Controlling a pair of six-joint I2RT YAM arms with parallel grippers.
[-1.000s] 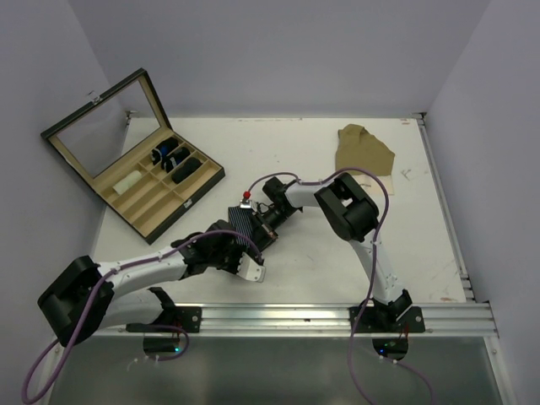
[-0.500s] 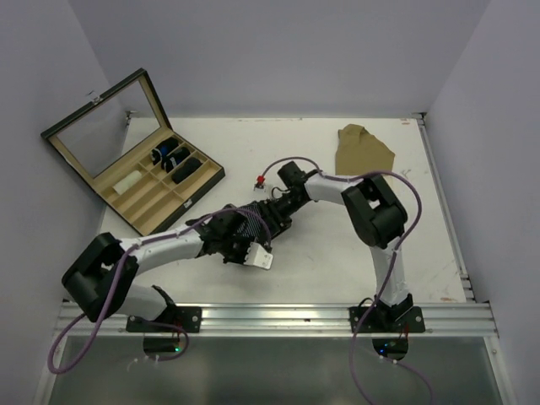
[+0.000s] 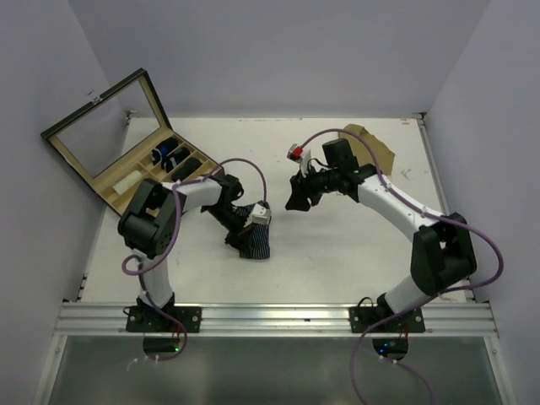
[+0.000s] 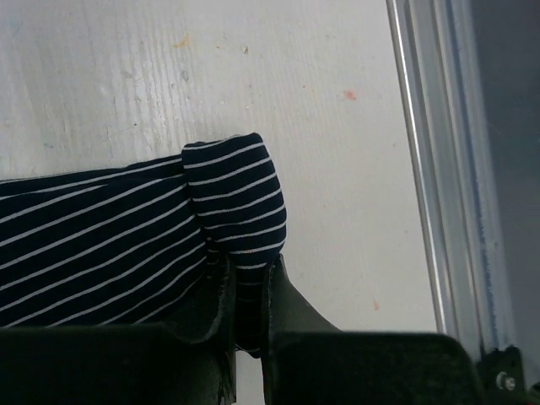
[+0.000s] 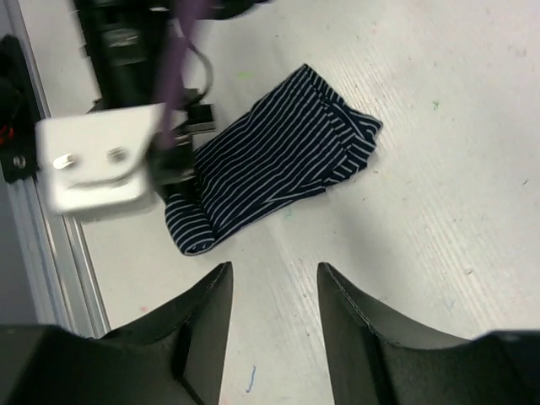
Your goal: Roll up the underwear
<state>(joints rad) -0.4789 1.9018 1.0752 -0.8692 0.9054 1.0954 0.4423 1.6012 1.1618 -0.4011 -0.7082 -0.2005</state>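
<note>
The underwear [image 3: 256,245] is navy with thin white stripes and lies on the white table left of centre, one edge rolled into a short tube [image 4: 236,202]. My left gripper [image 3: 245,226] is shut on that rolled edge; in the left wrist view its fingers [image 4: 247,268] pinch the striped fabric [image 4: 101,236]. My right gripper [image 3: 293,201] hovers open to the right of the cloth and touches nothing. In the right wrist view the underwear [image 5: 278,152] lies ahead of the open right gripper [image 5: 274,283], with the left gripper's white camera block [image 5: 93,164] beside it.
An open brown compartment box [image 3: 110,149] with rolled dark items stands at the back left, its lid raised. A tan cloth [image 3: 371,145] lies at the back right. An aluminium rail [image 3: 278,319] runs along the near edge and shows in the left wrist view as the rail [image 4: 439,169].
My right gripper has let go of the underwear, opened and drawn back to the right. My left gripper has shut on the rolled edge, and the left elbow has swung back toward the box.
</note>
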